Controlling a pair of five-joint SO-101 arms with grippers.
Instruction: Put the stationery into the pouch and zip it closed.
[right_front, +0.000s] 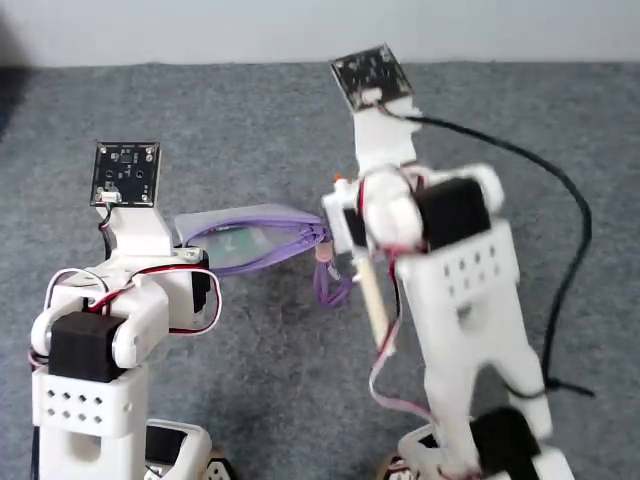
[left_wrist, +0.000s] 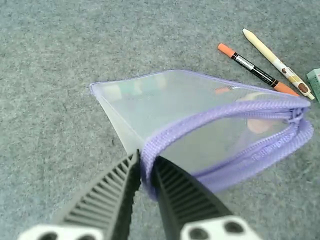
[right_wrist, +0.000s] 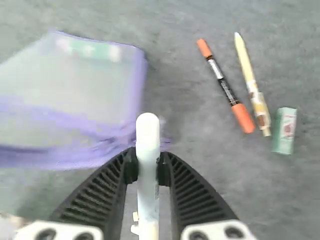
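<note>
**Left wrist view: pouch (left_wrist: 190, 115) rim pinched, pen in my other gripper**

Pouch: translucent, purple zip trim, lying on the grey table (right_front: 250, 120) between my two arms. The two zip edges stand apart, so the mouth is open. Something pale green shows through the wall; I cannot tell what it is.

Left gripper (left_wrist: 145, 165): fingers nearly closed, clamped on the purple zip edge at one end of the mouth. That edge is lifted off the table.

Right gripper (right_wrist: 148, 160): fingers closed around a white pen (right_wrist: 148, 135), whose rounded tip pokes forward past the fingertips. The tip sits just beside the pouch's end, over the purple trim. I cannot tell whether it touches.

Loose on the table, beyond the pouch's far end:
- an orange marker (right_wrist: 225, 92) with a black-and-white barrel
- a cream pen (right_wrist: 250, 82) just beside it, roughly parallel
- a small green eraser (right_wrist: 285, 130) near the cream pen's end

All three lie flat, apart from the pouch.
</note>
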